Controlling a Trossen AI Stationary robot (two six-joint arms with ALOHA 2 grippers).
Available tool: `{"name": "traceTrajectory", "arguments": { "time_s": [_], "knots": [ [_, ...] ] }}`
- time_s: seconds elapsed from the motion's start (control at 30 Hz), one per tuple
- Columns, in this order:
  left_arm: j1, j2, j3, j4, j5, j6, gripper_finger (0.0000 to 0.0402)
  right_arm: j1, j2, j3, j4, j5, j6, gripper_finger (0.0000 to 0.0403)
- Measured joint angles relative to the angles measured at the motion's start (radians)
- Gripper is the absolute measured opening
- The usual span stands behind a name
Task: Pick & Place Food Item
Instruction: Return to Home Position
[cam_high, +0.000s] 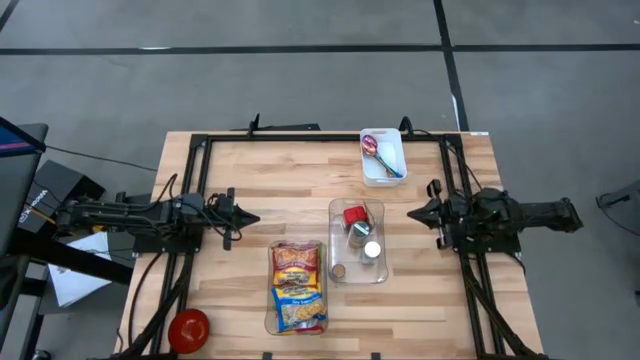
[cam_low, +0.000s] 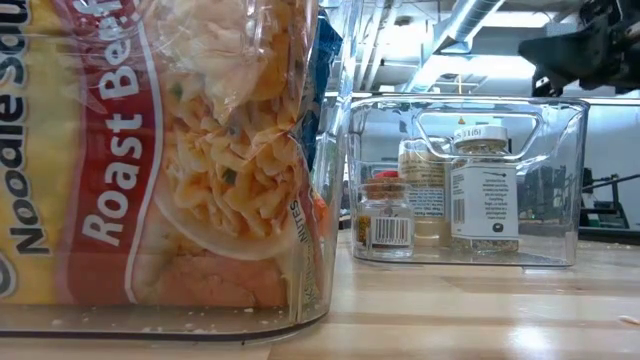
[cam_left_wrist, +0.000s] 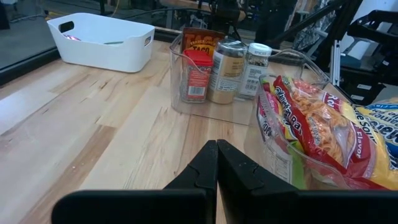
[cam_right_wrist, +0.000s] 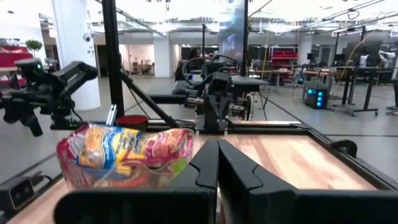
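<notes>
It was a robotics lab: bare ceiling ducts (cam_low: 455, 35), a grey floor (cam_high: 300, 90) marked with tape, and equipment benches (cam_right_wrist: 348, 87) behind.

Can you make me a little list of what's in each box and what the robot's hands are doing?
White bin: spoons
Right clear bin: seasoning bottles
Left clear bin: noodle packets
Left gripper: shut, empty, left of the bins
Right gripper: shut, empty, right of the bins
Outside the bins: red round thing
</notes>
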Motion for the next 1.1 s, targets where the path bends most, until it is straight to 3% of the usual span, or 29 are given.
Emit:
{"name": "traceTrajectory", "arguments": {
  "time_s": [0.67,1.1],
  "knots": [
    [0.000,0.000,0.000,0.000,0.000,0.000,0.0000,-0.008,0.028,-0.066,-0.036,-0.027,0.005,0.0000],
    [0.000,0.000,0.000,0.000,0.000,0.000,0.0000,0.008,0.184,-0.066,-0.037,-0.026,0.275,0.0000]
  ]
}}
